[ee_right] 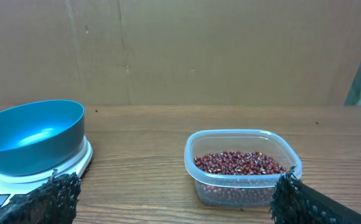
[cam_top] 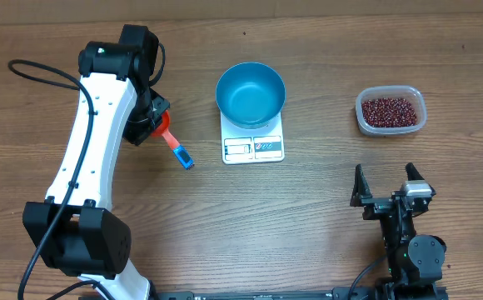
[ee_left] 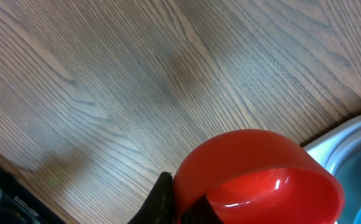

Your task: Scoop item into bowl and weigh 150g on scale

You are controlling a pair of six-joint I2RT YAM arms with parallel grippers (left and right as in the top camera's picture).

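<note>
At the tabletop's point(cam_top: 308, 233) centre, a little toward 12 o'clock, the white scale point(cam_top: 254, 147) lies flat with its display and button strip along the 6 o'clock edge. The print there is too small to read. The blue bowl point(cam_top: 250, 93) stands upright on the scale, covering its 12 o'clock part and overhanging that edge. Only its bare blue inside shows.

Well apart at 3 o'clock from the bowl sits a clear rounded-rectangular tub point(cam_top: 418, 123), its long axis running 9 to 3. All the dark red beans point(cam_top: 389, 109) lie in it as a loose layer. From the right wrist view they fill the lower part of the tub.

At 9 o'clock from the scale, a red scoop point(cam_top: 175, 143) is held with its long axis running 11 to 5. Its cup sits at the 11 o'clock end and its blue-tipped handle points to 5 o'clock. The left fingers point(ee_left: 160, 196) are closed against the red cup, gripping it. The scoop is lifted well clear of the tabletop.

Toward 5 o'clock on the tabletop, the right fingers point(cam_top: 359, 185) stand spread wide and hold nothing. They point to 12 o'clock, with the tub straight beyond them.
</note>
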